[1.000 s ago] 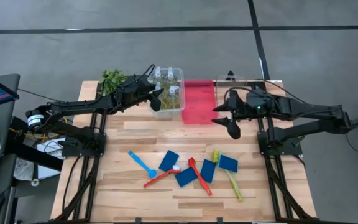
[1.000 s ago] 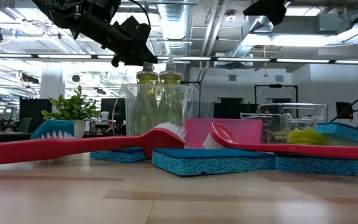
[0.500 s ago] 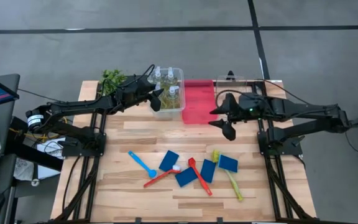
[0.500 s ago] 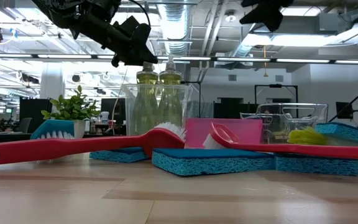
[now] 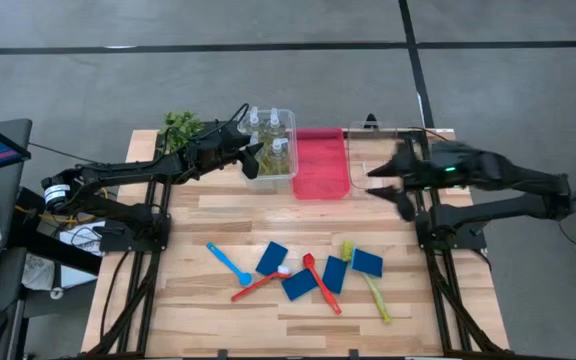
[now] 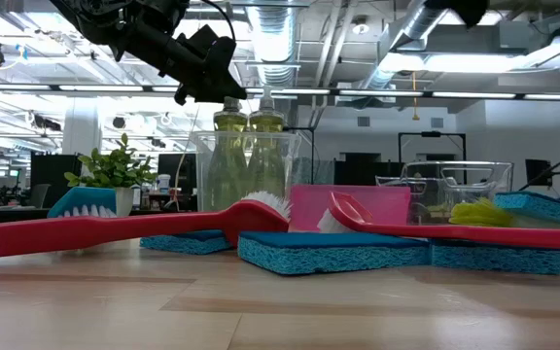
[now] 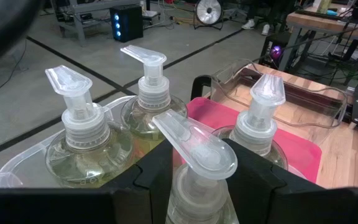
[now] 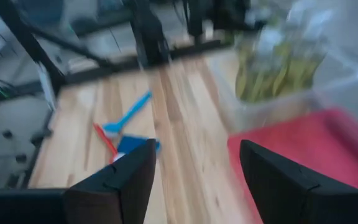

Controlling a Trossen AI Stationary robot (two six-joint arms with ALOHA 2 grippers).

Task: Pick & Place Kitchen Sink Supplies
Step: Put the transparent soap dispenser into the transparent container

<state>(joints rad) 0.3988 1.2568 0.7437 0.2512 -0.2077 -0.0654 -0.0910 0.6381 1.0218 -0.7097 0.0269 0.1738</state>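
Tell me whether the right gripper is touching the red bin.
Apart. In the high view, the right gripper hangs open beside the clear bin, with bare table showing between it and the red bin.

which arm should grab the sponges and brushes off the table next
Probably the right. Its gripper hangs open and empty by the red bin, while the left gripper is at the clear bin, its jaws around a bottle.

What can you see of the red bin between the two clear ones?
The red bin is a translucent pink-red plastic rectangle with a raised rim, standing flat at the table's far edge. It touches the clear bin of bottles on one side and an empty-looking clear bin on the other. Nothing shows inside it. The right gripper hovers nearby.
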